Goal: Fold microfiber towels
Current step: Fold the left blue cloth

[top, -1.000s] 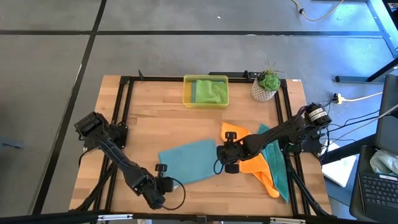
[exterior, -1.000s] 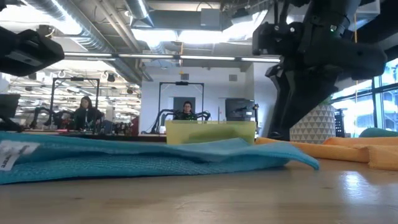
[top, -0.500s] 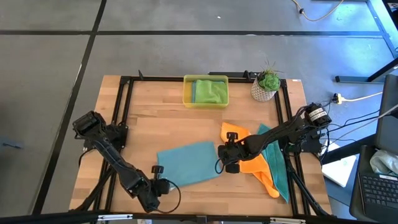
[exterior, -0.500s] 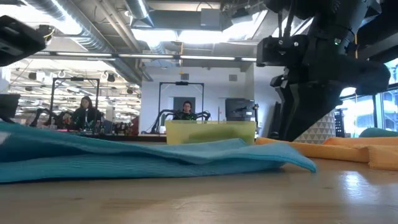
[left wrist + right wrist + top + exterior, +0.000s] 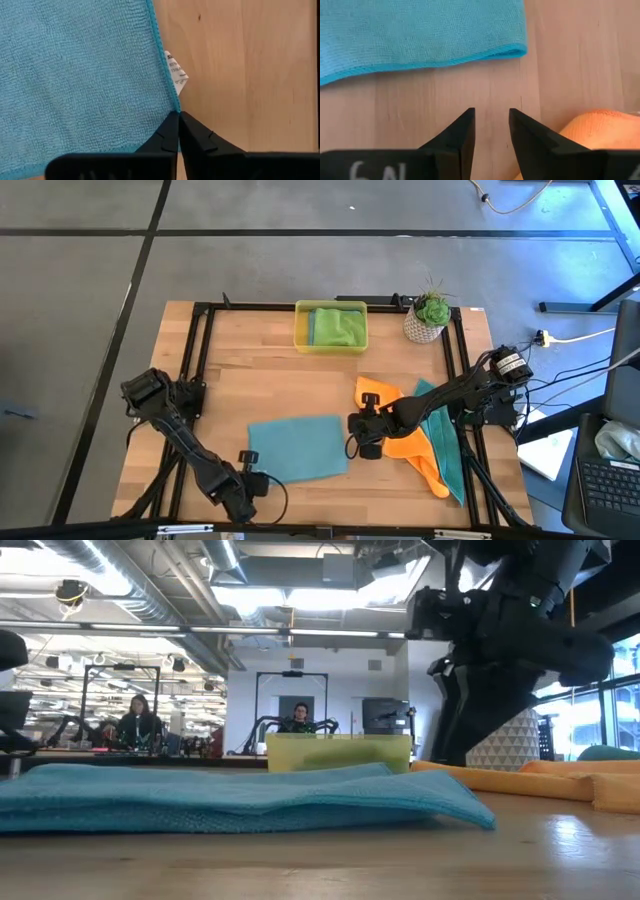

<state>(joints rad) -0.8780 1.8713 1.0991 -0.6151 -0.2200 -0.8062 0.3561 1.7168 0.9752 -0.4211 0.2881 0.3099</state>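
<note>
A teal microfiber towel lies spread flat on the wooden table, and it also shows in the low view. My left gripper is shut at the towel's near-left corner, beside the white tag. My right gripper hovers open over bare wood between the teal towel's right edge and an orange towel. The orange towel lies crumpled on another teal towel. A green towel lies in the yellow tray. My left gripper pinches the teal towel's hemmed edge just below the tag, at the near-left corner, between its two shut fingers. The fingers come steeply from above. The towel lies flat on the table right up to the fingertips.
The yellow tray stands at the table's far middle, with a potted plant to its right. A black frame runs along the table's edges. Bare wood lies between the tray and the teal towel. People sit in the room beyond the table.
My left gripper has gone down and toward the table's near-left corner with the towel's corner. The towel's left part, raised a second ago, has sunk flat onto the table and the towel has been drawn out squarer. My right gripper has stayed in place.
</note>
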